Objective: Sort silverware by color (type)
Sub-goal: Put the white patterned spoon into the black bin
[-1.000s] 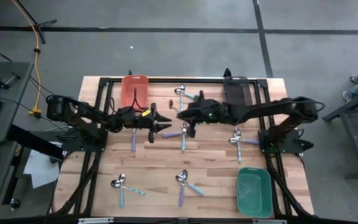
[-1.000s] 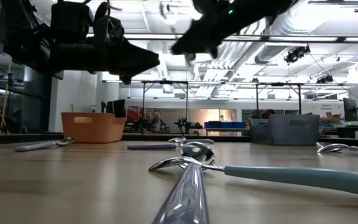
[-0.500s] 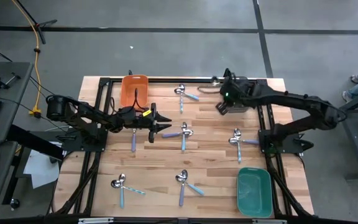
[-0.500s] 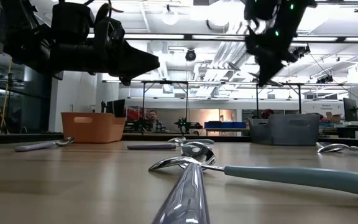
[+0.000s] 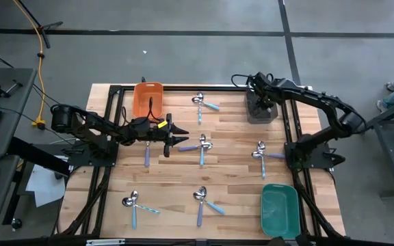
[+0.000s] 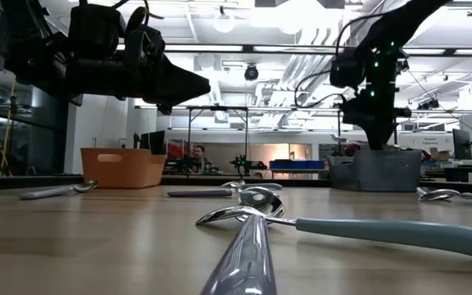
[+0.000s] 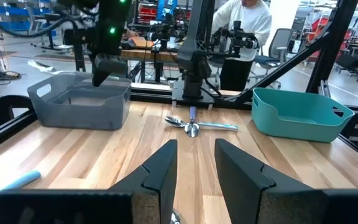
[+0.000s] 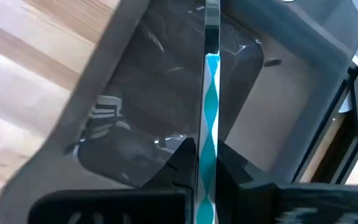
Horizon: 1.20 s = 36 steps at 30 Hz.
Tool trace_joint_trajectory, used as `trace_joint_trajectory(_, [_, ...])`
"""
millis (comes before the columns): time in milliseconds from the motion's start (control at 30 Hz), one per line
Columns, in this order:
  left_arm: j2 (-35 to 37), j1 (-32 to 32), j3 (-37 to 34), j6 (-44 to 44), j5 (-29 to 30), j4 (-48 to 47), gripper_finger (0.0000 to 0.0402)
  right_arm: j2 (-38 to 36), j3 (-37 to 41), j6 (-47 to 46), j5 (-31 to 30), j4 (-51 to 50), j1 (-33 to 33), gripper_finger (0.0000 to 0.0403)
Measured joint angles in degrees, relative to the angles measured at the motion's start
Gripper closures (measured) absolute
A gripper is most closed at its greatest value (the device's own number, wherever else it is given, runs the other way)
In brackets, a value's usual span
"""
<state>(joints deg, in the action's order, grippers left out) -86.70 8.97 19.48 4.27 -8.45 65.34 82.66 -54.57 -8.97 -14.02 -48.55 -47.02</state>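
The silverware lies in pairs on the wooden table: at the far middle [image 5: 202,102], the centre [image 5: 202,145], the right [image 5: 260,154] and near the front [image 5: 202,199], [image 5: 134,202]. My right gripper [image 5: 263,102] hangs over the grey bin [image 5: 260,113], shut on a teal-handled utensil [image 8: 211,118]. My left gripper [image 5: 181,140] is level above the table's middle, pointing right. It is open [image 7: 194,163] with nothing between its fingers. My right gripper pinches the utensil's teal handle [image 8: 209,158] between its two fingers [image 8: 182,163]. The fingers slant steeply down from above and lie along the handle. The utensil sticks out past the fingertips, its metal end [image 8: 212,28] over the grey bin's inside, lifted clear.
An orange bin [image 5: 148,98] stands at the far left and a green bin [image 5: 280,210] at the near right. A purple-handled piece [image 5: 147,156] lies under my left arm. Black frame rails run along the table's edges. People stand beyond the table in the left wrist view.
My right gripper has swung from the table's middle toward the far right corner, stopping over the grey bin. On the way it has tipped from about level to pointing steeply down. It has stayed shut.
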Motion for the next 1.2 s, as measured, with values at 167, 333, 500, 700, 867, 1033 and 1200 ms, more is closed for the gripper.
trace_joint_trajectory(167, [0.0, 0.0, 0.0, 0.0, 0.0, 0.0, 0.0302, 3.3, 0.0, 2.0, 0.6, 0.7, -2.1, 0.0394])
trace_joint_trajectory(333, [0.0, 0.0, 0.0, 0.0, 0.0, 0.0, 0.0302, 5.4, 0.0, 3.0, 0.7, 0.8, -3.5, 0.0394])
trace_joint_trajectory(500, [0.0, 0.0, 0.0, 0.0, 0.0, 0.0, 0.0302, 6.5, 0.0, 3.0, 1.0, 0.8, -4.6, 0.0394])
trace_joint_trajectory(700, [0.0, 0.0, 0.0, 0.0, 0.0, 0.0, 0.0302, 7.3, 0.0, 3.4, 3.6, 0.4, -4.9, 0.0394])
trace_joint_trajectory(867, [0.0, 0.0, 0.0, 0.0, 0.0, 0.0, 0.0302, 7.3, 0.0, 3.5, 3.6, 0.6, -5.1, 0.0394])
trace_joint_trajectory(1033, [0.0, 0.0, 0.0, 0.0, 0.0, 0.0, 0.0302, 7.3, 0.0, 3.5, 3.6, 0.8, -5.1, 0.0394])
trace_joint_trajectory(1200, [0.0, 0.0, 0.0, 0.0, 0.0, 0.0, 0.0302, 7.3, 0.0, 3.5, 3.6, 0.8, -5.1, 0.0394])
